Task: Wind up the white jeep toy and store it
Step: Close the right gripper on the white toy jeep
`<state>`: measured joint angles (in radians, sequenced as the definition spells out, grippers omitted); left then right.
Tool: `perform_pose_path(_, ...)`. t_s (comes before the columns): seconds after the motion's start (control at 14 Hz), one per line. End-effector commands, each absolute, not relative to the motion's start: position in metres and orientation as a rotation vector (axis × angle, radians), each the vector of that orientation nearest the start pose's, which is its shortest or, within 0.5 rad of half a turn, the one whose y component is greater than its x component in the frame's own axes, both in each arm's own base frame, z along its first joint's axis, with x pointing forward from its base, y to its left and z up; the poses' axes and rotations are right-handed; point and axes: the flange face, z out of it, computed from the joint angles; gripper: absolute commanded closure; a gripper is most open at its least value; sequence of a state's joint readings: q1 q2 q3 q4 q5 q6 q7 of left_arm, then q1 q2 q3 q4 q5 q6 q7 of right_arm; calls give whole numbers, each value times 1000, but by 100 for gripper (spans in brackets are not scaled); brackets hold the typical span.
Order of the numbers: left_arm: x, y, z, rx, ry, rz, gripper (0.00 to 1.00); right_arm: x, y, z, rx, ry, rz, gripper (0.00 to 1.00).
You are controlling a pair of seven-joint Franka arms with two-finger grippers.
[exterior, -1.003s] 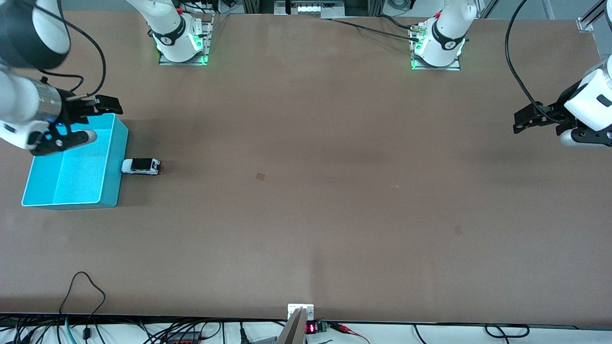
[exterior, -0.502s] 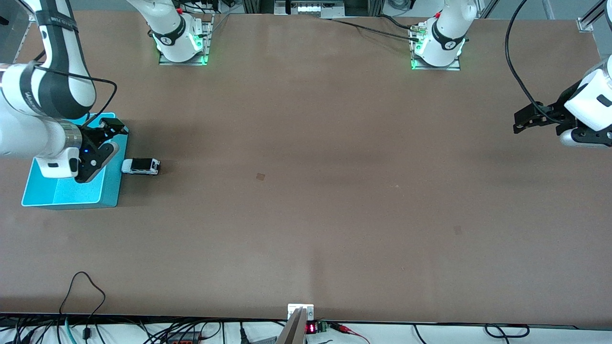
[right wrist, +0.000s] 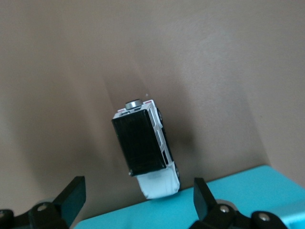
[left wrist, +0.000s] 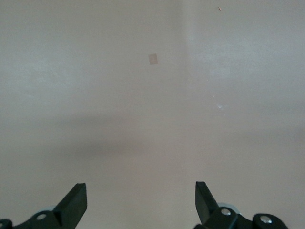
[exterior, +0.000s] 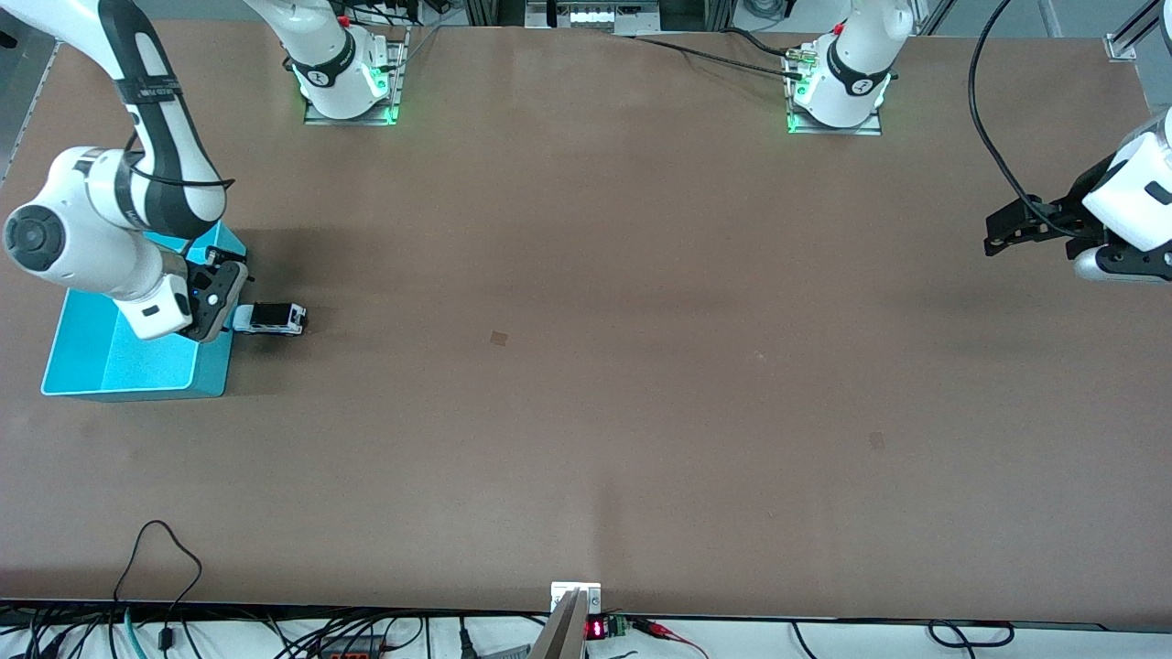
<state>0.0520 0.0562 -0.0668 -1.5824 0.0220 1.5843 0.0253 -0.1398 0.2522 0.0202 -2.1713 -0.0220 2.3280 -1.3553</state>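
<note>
I have the right gripper over the rim of the blue bin, on the side that faces the toy car. Its jaws stand wide apart and hold nothing. The car sits on the table just beside that bin wall, all four wheels down, its white hood toward the bin. In the right wrist view the car lies between the two fingertips, which I judge lines up a grasp across its body. Its place beside the bin keeps the storing move short once it is wound. The left gripper waits well apart from the bin, at the left arm's end of the table, jaws also spread and empty.
</note>
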Motion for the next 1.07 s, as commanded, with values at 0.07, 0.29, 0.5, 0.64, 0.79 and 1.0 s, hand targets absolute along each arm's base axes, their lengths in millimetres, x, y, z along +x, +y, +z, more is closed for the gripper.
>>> perform_pose_path(0.07,564,-4,594,-3132,63,87,0,530,-61,247,-2438,-1935,67,0)
perform_pose_path(0.29,564,-4,594,-3132,61,87,0,531,-59,236,-2424,-1963,53,0)
perform_pose_path(0.5,564,-6,594,-3131,68,87,0,536,-58,224,-2419,-2007,9,0)
perform_pose_path(0.64,564,-5,594,-3132,65,87,0,535,-57,217,-2417,-2000,10,0)
perform_pose_path(0.79,563,-6,594,-3131,68,89,0,536,-56,208,-2420,-2000,0,0)
perform_pose_path(1.0,563,-6,594,-3131,68,89,0,535,-56,203,-2419,-1991,6,2)
